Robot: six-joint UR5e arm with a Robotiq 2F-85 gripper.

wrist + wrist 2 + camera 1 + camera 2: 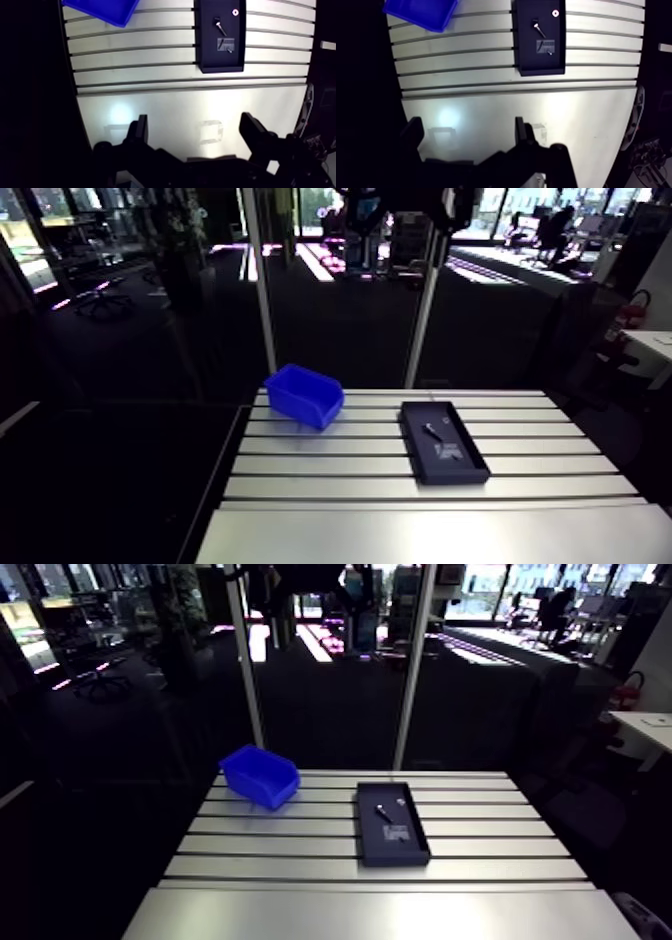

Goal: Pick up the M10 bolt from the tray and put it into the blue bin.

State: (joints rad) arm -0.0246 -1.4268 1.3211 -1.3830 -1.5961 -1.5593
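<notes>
Room mostly dim: dark floor [130,388] behind the slotted aluminium table [330,488], bright windows [490,579] far back w/ pink-lit strips across the floor. Two pale upright posts [262,288] at the table's rear edge. At right, a white desk [655,343]. Soft glare patch [117,112] on the tabletop's plain front part.

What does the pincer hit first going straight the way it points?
Probably bare table: the open pincer points down at its smooth plate, short of the tray and blue bin. Nothing shows in between; depth unclear.
</notes>
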